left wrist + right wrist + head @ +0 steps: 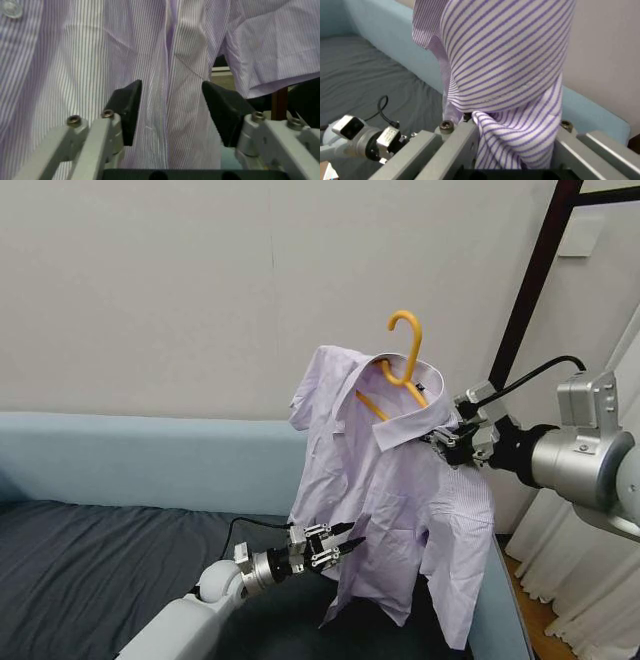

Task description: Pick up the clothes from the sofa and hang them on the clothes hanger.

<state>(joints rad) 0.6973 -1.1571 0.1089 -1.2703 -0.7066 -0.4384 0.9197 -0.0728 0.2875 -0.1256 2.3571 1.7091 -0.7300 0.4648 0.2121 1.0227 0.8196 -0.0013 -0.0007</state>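
In the centre of the head view, the striped shirt (400, 510) hangs on the yellow hanger (414, 355), raised above the sofa (120, 465). At centre right, the right gripper (445, 442) is clamped on the shirt's shoulder just below the collar, and its wrist view shows fabric bunched between its jaws. At lower centre, the left gripper (345, 548) is spread wide at the shirt's front. The cloth hangs just beyond its fingers (127, 108), possibly brushing them.

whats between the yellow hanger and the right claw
The shirt collar, draped on the hanger; the right claw grips cloth beside it, seen in head view.
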